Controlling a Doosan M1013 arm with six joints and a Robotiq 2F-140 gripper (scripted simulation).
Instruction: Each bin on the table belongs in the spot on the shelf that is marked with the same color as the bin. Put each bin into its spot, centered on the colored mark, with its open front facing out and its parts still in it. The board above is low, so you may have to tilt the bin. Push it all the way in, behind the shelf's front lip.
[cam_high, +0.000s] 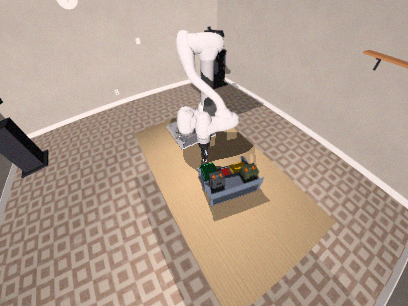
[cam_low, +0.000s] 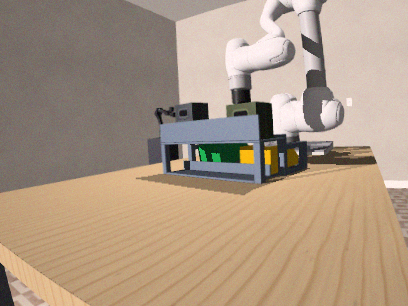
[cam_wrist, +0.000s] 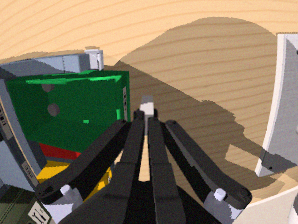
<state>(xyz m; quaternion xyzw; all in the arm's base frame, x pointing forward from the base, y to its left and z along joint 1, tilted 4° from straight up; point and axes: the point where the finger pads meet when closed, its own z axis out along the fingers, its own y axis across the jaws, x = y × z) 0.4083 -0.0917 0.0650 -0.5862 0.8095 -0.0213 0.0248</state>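
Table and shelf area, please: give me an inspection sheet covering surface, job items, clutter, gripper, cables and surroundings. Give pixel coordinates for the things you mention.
Surface: wood-grain table (cam_high: 250, 240) (cam_low: 200, 235) (cam_wrist: 165, 20).
Job items: green bin (cam_high: 207, 170) (cam_low: 230, 152) (cam_wrist: 70, 107), red bin (cam_high: 225, 171) (cam_wrist: 57, 151) and yellow bin (cam_high: 236, 167) (cam_low: 252, 155) (cam_wrist: 55, 170) in a row at the blue-grey shelf (cam_high: 235, 192) (cam_low: 210, 131); centering cannot be told.
Clutter: dark grey box (cam_high: 217, 181) (cam_low: 192, 111) and olive box (cam_high: 249, 172) (cam_low: 265, 112) (cam_wrist: 15, 205) on the shelf's top.
Gripper: gripper (cam_high: 204, 159) (cam_wrist: 147, 103) shut, nothing held.
Cables: nothing seen.
Surroundings: patterned floor (cam_high: 100, 210), wall-mounted wooden rail (cam_high: 387, 58).
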